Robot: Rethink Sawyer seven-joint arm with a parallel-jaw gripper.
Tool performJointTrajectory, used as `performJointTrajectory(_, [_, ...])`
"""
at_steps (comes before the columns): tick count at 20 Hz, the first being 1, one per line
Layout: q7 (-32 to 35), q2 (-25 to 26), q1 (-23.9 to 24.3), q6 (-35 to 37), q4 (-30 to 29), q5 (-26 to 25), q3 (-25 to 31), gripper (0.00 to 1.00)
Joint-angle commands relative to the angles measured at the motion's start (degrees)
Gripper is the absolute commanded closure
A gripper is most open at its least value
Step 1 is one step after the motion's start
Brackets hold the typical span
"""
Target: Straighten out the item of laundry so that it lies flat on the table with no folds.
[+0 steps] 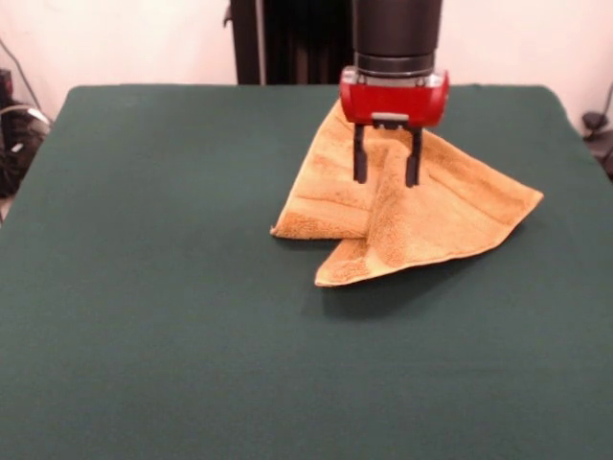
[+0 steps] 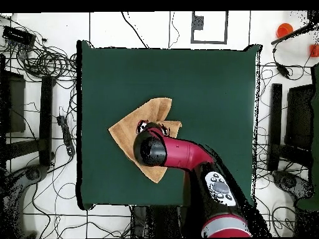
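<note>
The golden-tan towel [image 1: 431, 216] lies crumpled on the dark green table [image 1: 144, 307], right of centre towards the far side. It is folded over itself, with a raised ridge down its middle and one corner pointing to the near side. My gripper [image 1: 386, 177] hangs straight down over the towel's far part. It is open, with one black finger on each side of the ridge and nothing held. In the overhead view the towel [image 2: 124, 132] shows left of centre, and my arm [image 2: 187, 155] covers its middle part and the gripper.
Cables and equipment lie on the floor around the table [image 2: 212, 87] on both sides. The robot's pedestal [image 1: 287, 43] stands behind the table's far edge.
</note>
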State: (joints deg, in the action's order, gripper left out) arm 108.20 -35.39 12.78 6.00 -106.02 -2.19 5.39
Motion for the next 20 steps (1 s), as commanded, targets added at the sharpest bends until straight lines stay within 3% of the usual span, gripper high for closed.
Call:
performJointTrajectory(1, [-0.2, 3.7, 2.0, 3.2, 1.1, -5.0, 7.0, 0.0])
performJointTrajectory(8, [0.6, 5.6, 3.7, 2.1, 2.1, -8.1, 7.3, 0.0])
performJointTrajectory(20, [2.3, 4.7, 4.1, 3.4, 2.3, -9.5, 7.4, 0.0])
